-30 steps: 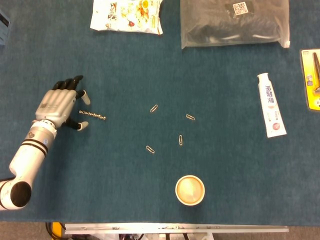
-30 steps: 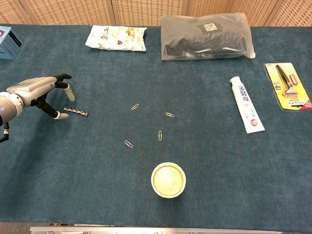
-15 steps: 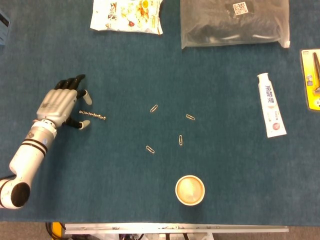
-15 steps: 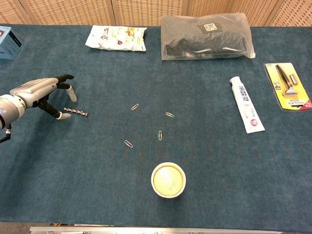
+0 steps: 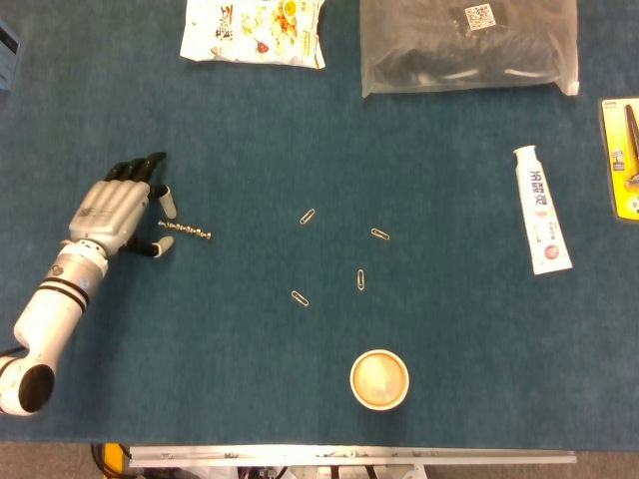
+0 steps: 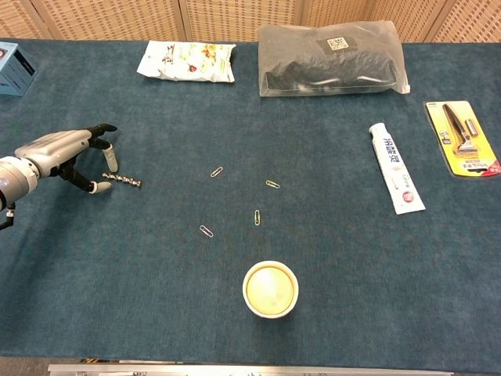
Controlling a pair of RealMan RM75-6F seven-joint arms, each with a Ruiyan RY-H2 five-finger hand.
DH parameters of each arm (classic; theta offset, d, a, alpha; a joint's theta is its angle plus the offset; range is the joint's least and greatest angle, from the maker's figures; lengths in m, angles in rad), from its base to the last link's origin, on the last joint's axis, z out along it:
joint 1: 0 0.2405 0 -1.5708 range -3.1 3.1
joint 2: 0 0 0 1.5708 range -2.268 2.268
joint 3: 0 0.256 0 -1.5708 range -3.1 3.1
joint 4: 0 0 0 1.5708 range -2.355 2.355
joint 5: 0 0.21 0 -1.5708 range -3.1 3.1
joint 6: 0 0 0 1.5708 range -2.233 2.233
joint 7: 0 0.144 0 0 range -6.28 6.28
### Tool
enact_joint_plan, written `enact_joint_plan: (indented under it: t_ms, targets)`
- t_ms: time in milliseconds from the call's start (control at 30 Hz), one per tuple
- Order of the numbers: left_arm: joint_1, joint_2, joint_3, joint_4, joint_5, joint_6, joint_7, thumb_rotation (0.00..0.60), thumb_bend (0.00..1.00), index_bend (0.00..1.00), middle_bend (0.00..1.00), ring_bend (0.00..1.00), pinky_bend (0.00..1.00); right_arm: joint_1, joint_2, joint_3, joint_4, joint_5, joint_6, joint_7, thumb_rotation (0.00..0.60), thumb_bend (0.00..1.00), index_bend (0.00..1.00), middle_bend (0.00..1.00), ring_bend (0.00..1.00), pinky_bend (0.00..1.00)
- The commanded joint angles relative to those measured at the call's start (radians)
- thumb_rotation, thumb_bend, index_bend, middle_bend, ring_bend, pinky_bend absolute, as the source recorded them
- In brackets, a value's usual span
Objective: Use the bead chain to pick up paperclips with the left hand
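Observation:
A short silver bead chain (image 5: pixel 186 231) (image 6: pixel 123 180) lies flat on the blue table. My left hand (image 5: pixel 118 208) (image 6: pixel 66 150) hovers just left of it with fingers spread and nothing held; thumb and a fingertip flank the chain's left end. Several paperclips lie loose in the middle: one (image 5: pixel 308 216) (image 6: pixel 216 171) at the upper left, one (image 5: pixel 379 235) (image 6: pixel 272 184) at the right, one (image 5: pixel 360 279) (image 6: pixel 257 217) below, and one (image 5: pixel 299 298) (image 6: pixel 206 231) at the lower left. My right hand is out of both views.
A paper cup (image 5: pixel 379 379) (image 6: pixel 270 289) stands near the front edge. A toothpaste tube (image 5: pixel 540 210), a razor pack (image 6: pixel 462 137), a dark plastic bag (image 5: pixel 467 42), a snack packet (image 5: pixel 255 30) and a blue box (image 6: pixel 14 67) line the far and right sides.
My left hand has drifted slightly left and down, and a finger has curled closer to the chain's left end. The chain and paperclips have not moved.

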Motion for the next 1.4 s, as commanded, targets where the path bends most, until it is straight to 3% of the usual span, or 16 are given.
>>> enact_joint_plan:
  t_ms: [33, 1400]
  targets:
    - [0.001, -0.006, 0.003, 0.012, 0.005, -0.001, 0.006, 0.6, 0.27, 0.44, 0.0, 0.0, 0.05, 0.0, 0.0, 0.0, 0.0, -0.001, 0.001, 0.0, 0.6, 0.63, 0.44, 0.35, 0.2, 0.33]
    - [-0.006, -0.04, -0.018, 0.05, 0.0, -0.026, 0.026, 0.6, 0.34, 0.5, 0.0, 0.0, 0.05, -0.008, 0.005, 0.001, -0.003, -0.006, 0.014, 0.01, 0.6, 0.63, 0.44, 0.36, 0.2, 0.33]
